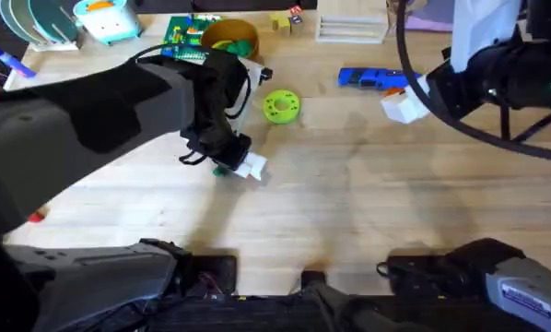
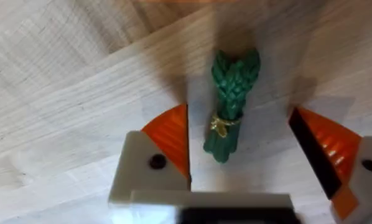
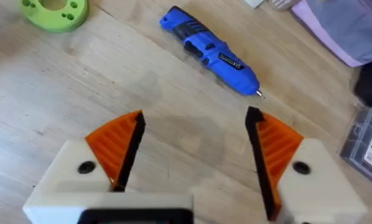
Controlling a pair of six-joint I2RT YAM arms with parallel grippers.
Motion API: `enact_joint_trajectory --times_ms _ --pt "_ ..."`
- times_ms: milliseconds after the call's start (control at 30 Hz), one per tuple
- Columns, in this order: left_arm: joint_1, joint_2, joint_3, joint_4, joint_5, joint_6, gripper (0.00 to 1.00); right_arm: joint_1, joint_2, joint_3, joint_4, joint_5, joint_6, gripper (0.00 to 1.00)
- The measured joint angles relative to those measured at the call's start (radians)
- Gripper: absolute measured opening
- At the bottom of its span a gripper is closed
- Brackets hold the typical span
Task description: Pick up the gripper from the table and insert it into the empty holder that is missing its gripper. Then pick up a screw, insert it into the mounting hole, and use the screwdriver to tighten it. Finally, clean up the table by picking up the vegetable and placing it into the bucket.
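The vegetable, a small dark green leafy toy tied with a gold band, lies flat on the wooden table. My left gripper is open and low over it, one orange pad on each side and neither touching it. In the overhead view the left gripper covers most of the vegetable. The bucket stands at the back, behind the left arm. My right gripper hangs open and holds nothing, a little short of the blue screwdriver lying on the table. The holder, the small gripper piece and the screw are out of view.
A lime-green ring lies between the left arm and the screwdriver. A green board sits beside the bucket. A small white piece peeks out behind the left arm. A purple object and a clear box lie at the right.
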Motion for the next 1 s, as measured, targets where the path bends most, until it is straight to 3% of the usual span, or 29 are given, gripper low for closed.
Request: enact_joint_trajectory --times_ms 100,233,367,600,800,900,1000 --pt "0.000 0.000 0.000 -0.001 0.000 0.000 0.881 0.000 0.000 0.000 0.000 0.000 0.000 0.991" --pt "0.000 0.000 0.000 -0.001 0.001 0.005 0.603 0.000 0.000 0.000 0.000 0.000 0.000 0.991" --pt "0.002 0.000 0.000 0.000 0.001 0.020 0.052 0.000 0.000 0.000 0.000 0.000 0.000 0.992" --pt "0.002 0.000 0.055 -0.063 0.003 0.030 0.023 0.000 0.000 0.000 0.000 0.000 0.000 0.991" --pt "0.014 -0.022 0.303 -0.098 -0.004 0.033 0.022 0.000 0.000 0.000 0.000 0.000 0.000 0.991" --pt "0.038 -0.041 0.442 -0.039 -0.008 0.046 0.022 0.000 0.000 0.000 0.000 0.000 0.000 0.991" --pt "0.074 -0.057 0.517 0.103 -0.009 0.055 0.022 0.000 0.000 0.000 0.000 0.000 0.000 0.991"
